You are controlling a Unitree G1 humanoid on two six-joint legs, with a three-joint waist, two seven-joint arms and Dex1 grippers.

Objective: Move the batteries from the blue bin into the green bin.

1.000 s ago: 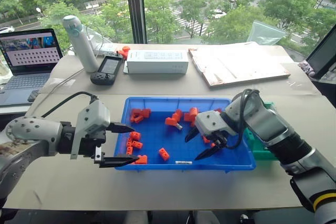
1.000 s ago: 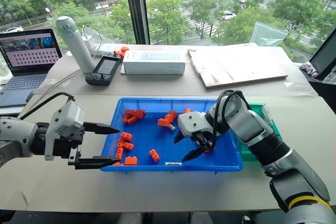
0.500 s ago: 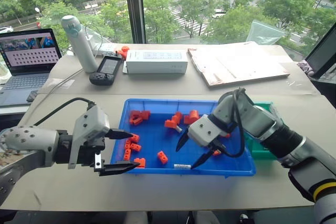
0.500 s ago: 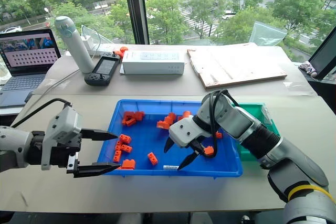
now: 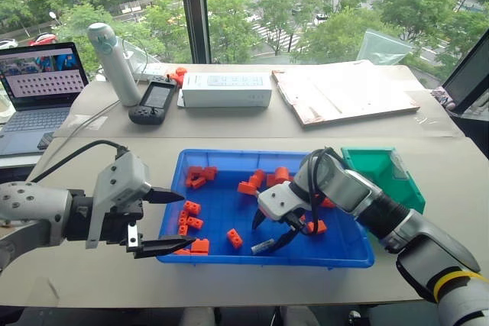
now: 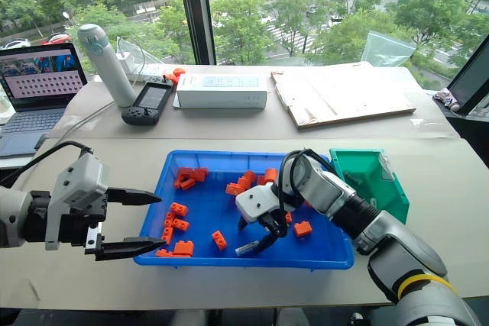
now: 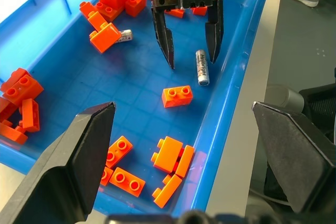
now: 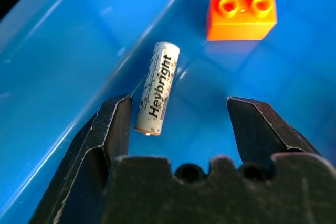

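The blue bin [image 5: 345,253] lies in the middle of the table and holds scattered orange bricks [image 5: 192,208]. One battery [image 8: 157,87], silvery with black lettering, lies flat near the bin's front wall [image 5: 260,246]. My right gripper [image 5: 267,234] is open and lowered over it, one finger on each side, and the battery lies close to one finger [image 8: 113,124]. A second battery [image 7: 125,35] pokes out from under a brick farther back. The green bin [image 5: 382,177] stands at the blue bin's right end. My left gripper [image 5: 185,219] hovers open at the blue bin's left end, holding nothing.
Along the far side of the table stand a laptop [image 5: 38,82], a white bottle [image 5: 114,62], a black handheld device [image 5: 157,101], a white box [image 5: 227,89] and a flat board [image 5: 344,93]. An orange brick [image 8: 241,17] lies just past the battery.
My right gripper has sunk and moved left, from mid-bin down to the battery by the front wall, staying open. The left gripper has barely moved. The camera has shifted a little.
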